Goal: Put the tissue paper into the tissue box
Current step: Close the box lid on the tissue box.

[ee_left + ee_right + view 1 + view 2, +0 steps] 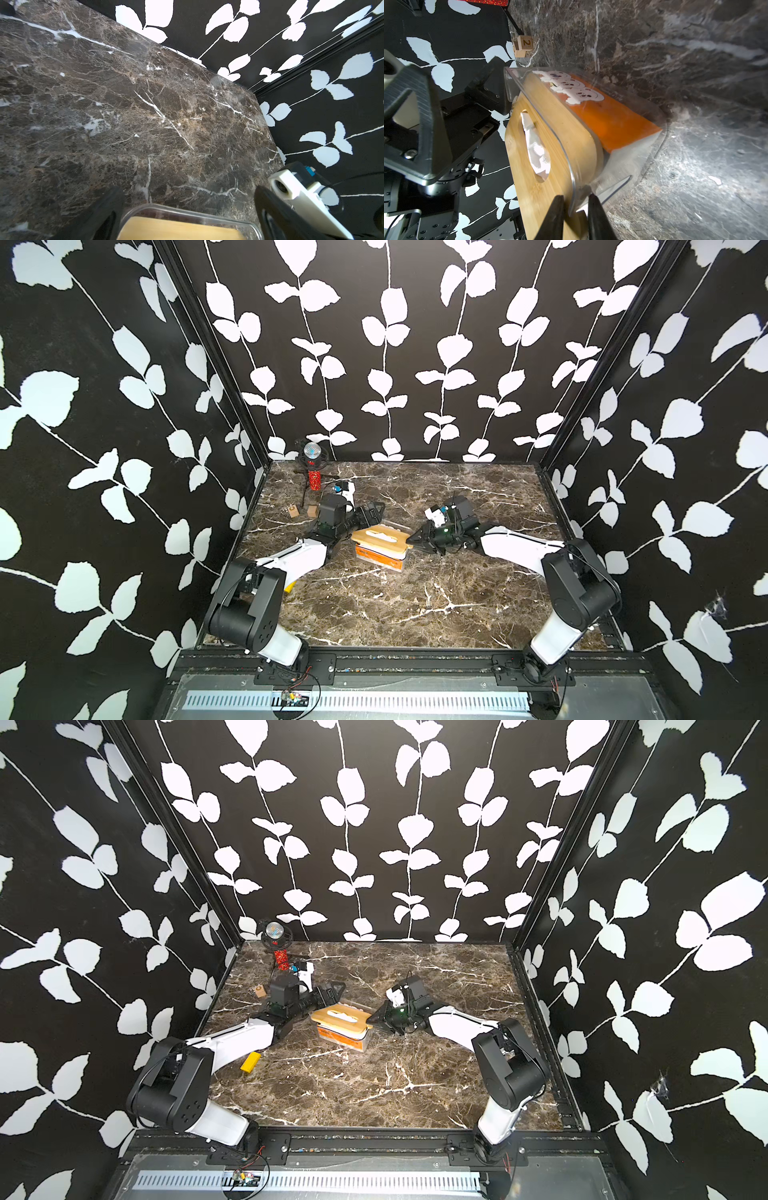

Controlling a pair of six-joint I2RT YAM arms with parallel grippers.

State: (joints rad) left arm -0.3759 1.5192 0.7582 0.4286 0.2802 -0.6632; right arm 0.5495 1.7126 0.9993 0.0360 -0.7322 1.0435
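Marble table (415,605): tissue box (380,558), yellow block (250,1062), seemingly two wooden cubes (294,512).

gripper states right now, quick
left gripper: open, either side of the tissue box
right gripper: nearly shut around its clear wall, grip cannot be told

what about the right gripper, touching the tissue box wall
Apart: right wrist view shows the tissue box wall between right gripper fingers, gaps both sides.
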